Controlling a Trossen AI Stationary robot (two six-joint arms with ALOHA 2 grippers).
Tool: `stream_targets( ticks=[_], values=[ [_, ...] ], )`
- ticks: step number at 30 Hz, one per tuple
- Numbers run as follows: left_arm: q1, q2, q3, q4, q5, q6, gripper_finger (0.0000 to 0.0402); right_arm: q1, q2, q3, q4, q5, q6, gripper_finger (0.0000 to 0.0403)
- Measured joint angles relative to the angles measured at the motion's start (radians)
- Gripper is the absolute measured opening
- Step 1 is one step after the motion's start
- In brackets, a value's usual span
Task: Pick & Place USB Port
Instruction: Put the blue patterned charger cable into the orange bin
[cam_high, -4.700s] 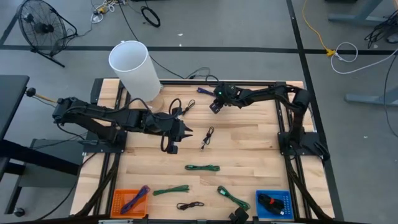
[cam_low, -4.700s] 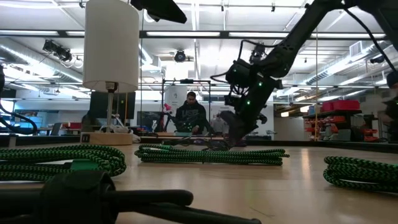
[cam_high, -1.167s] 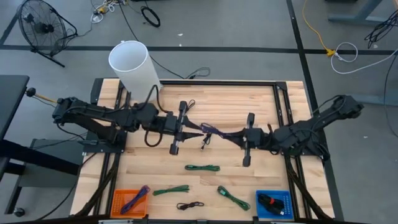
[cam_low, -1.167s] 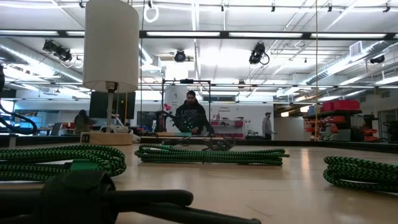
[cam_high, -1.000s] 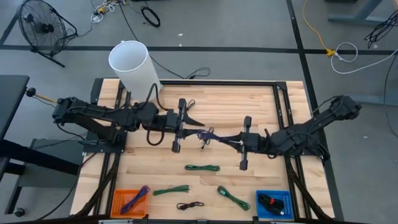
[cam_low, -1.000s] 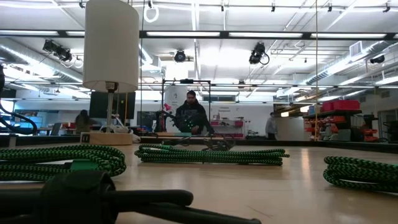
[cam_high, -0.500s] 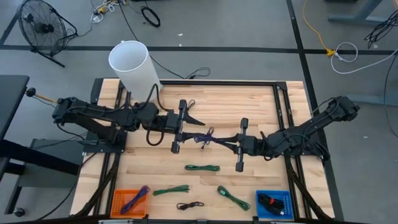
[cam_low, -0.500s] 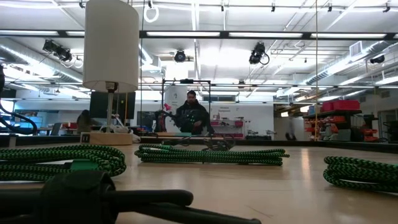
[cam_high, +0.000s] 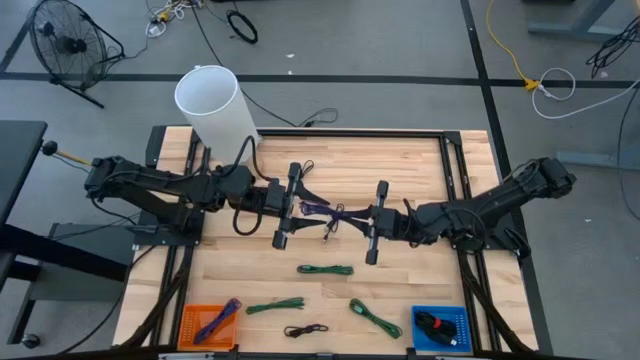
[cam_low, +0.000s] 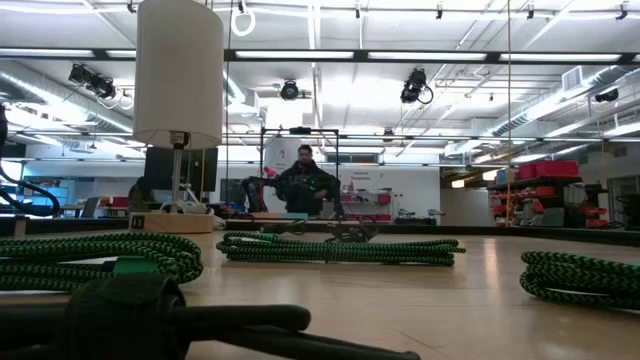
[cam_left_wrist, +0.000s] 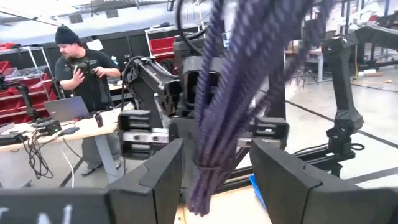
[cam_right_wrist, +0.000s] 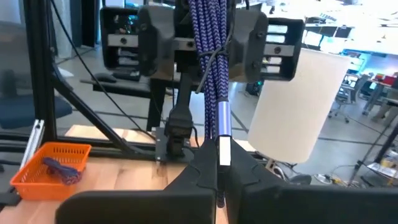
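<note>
The purple cable stretches lengthwise between the two grippers; its plug is hard to make out. The right gripper pinches one end, while the left gripper stands wide around the other.

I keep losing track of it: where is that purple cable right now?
In the high view the purple cable hangs mid-table between the two arms: the right gripper pinches one end, while the left gripper stands open around the other.

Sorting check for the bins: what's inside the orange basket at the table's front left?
The orange basket holds a purple braided cable, also seen from the right wrist view. Whether anything smaller lies beneath the cable cannot be seen.
</note>
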Motion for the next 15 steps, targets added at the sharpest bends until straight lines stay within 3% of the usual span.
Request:
stream_targets(
  ticks=[5, 8, 11, 15],
  values=[
    [0.001, 0.0, 0.0, -0.003, -0.002, 0.025, 0.0175, -0.04, 0.0, 0.0, 0.009, -0.081, 0.024, 0.0],
    [0.001, 0.0, 0.0, -0.003, -0.003, 0.026, 0.0126, -0.047, 0.0, 0.0, 0.003, -0.102, 0.032, 0.0],
    [0.001, 0.0, 0.0, -0.004, -0.001, 0.034, 0.0044, -0.048, 0.002, 0.0, -0.005, -0.104, 0.036, 0.0],
    [0.001, 0.0, 0.0, -0.008, 0.028, 0.051, 0.0031, -0.048, 0.006, 0.0, -0.008, -0.107, 0.039, 0.0001]
  ],
)
